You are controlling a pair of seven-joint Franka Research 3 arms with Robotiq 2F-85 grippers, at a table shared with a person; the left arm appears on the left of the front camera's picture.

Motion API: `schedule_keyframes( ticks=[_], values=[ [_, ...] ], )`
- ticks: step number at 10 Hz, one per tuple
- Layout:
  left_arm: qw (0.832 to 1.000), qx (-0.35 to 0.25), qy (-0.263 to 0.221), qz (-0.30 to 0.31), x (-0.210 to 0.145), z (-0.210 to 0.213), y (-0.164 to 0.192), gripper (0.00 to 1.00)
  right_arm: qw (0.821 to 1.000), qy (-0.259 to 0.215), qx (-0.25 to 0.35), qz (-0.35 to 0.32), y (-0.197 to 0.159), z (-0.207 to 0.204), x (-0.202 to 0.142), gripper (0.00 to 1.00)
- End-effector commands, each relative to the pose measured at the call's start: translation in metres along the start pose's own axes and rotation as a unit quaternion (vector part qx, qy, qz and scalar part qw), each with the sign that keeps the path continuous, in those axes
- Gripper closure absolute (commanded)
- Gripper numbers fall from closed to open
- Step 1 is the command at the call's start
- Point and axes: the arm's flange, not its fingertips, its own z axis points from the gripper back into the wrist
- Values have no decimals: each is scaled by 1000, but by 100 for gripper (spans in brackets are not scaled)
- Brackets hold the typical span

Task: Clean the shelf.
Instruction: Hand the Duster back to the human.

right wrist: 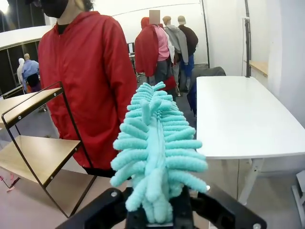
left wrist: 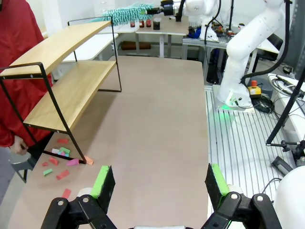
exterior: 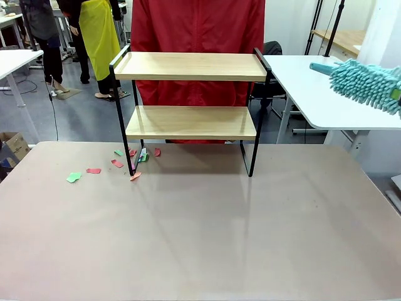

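Shelf [exterior: 191,122] upper centre, boards bare — paper scraps [exterior: 116,163] at its left leg; right hand [right wrist: 159,210] clamps teal duster [right wrist: 155,148], left hand [left wrist: 159,183] open.

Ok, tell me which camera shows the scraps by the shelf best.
Front view: the paper scraps lie unobstructed on the table beside the shelf's left leg. The left wrist view shows them slightly larger, but partly behind the frame. The right wrist view catches at most a sliver.

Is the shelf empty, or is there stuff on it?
Empty. Both boards of the shelf are bare; the colored scraps lie on the table beside its leg.
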Motion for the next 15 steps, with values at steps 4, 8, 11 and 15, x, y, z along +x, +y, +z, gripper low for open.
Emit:
schedule_keyframes(
  ticks=[4, 8, 11, 15],
  values=[
    [1000, 1, -14, -10, 1, -1, 1, 0, 1000, -2, -7, -3, 0, 0, 0, 84],
    [1000, 1, -14, -10, 1, -1, 1, 0, 1000, -2, -7, -3, 0, 0, 0, 84],
    [1000, 1, -14, -10, 1, -1, 1, 0, 1000, -2, -7, -3, 0, 0, 0, 84],
    [1000, 1, -14, -10, 1, -1, 1, 0, 1000, -2, -7, -3, 0, 0, 0, 84]
  ],
)
